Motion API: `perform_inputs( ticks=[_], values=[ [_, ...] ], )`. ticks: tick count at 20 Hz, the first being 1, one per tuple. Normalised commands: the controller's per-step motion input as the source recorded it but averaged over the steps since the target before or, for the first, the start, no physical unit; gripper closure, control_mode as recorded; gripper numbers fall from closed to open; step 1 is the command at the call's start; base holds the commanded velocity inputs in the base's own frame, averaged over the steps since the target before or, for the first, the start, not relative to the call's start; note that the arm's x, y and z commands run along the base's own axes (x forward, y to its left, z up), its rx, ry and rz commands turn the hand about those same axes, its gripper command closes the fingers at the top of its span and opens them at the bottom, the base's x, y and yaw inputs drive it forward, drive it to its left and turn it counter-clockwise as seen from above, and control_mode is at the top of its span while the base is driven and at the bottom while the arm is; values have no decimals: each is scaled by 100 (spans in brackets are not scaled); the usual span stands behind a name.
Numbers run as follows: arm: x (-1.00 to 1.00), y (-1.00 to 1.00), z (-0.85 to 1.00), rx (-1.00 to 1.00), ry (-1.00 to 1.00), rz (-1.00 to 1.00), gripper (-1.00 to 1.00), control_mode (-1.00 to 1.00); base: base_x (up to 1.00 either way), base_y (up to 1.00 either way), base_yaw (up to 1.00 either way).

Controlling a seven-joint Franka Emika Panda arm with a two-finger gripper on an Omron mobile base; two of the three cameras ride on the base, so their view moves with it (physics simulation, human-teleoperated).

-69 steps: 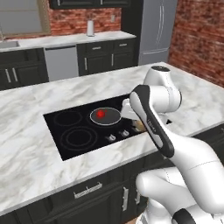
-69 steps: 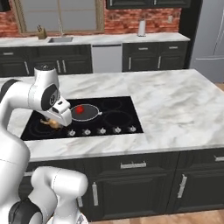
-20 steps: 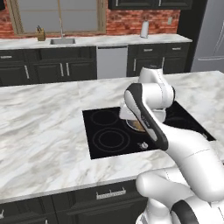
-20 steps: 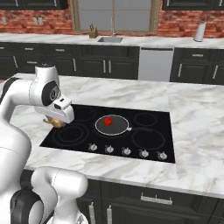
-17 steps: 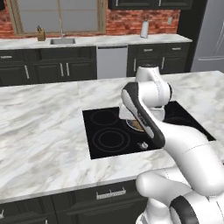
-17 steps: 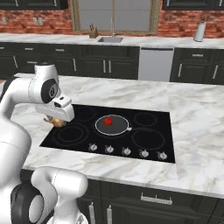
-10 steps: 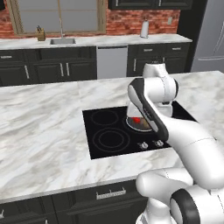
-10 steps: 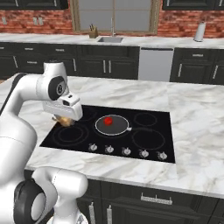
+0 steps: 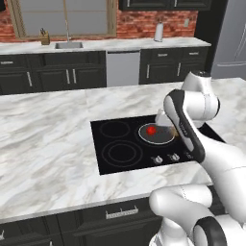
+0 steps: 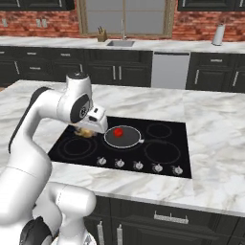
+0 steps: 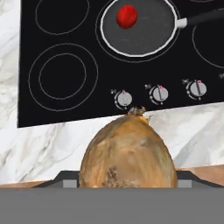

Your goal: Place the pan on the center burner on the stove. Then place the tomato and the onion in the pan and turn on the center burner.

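Stove (image 9: 144, 144) sits black in the marble desk (image 9: 48, 149) in the left base view, with the pan (image 9: 156, 134) on its far middle ring and the tomato (image 9: 152, 129) red inside the pan. White arm links cross the right half of the stove, and the end effector (image 9: 177, 130) is tucked behind them just right of the pan; a sliver of tan shows there, too small to read. Knobs (image 9: 172, 156) line the near edge of the stove.

From the right base view, the pan (image 10: 122, 136) rests on the center burner (image 10: 122, 137), handle pointing right, and the tomato (image 10: 118, 132) lies left of the pan's middle. The end effector (image 10: 86, 130) hangs over the far left ring, just left of the pan, with the onion (image 10: 85, 131) tan beneath the white hand. The stove (image 10: 158, 148) has five knobs (image 10: 138, 165) along its near edge, and the desk (image 10: 215, 158) spreads around it.

In the hand view, the onion (image 11: 128, 153) sits large and close between the end effector's jaws, grasped, its pointed tip toward the knobs (image 11: 160, 93). Beyond it lie the stove (image 11: 65, 52), the pan (image 11: 139, 27) and the tomato (image 11: 127, 16), well apart from the onion.
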Motion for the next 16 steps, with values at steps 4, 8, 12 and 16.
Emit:
perform_inputs(
  ticks=[4,8,12,16],
  values=[
    [31,-38,-2,7,-15,12,100,-100,0,0,0],
    [46,-36,0,7,1,8,100,-100,0,0,0],
    [39,-34,3,5,18,5,100,-100,0,0,0],
    [26,-29,3,3,22,3,100,-100,0,0,0]
  ],
)
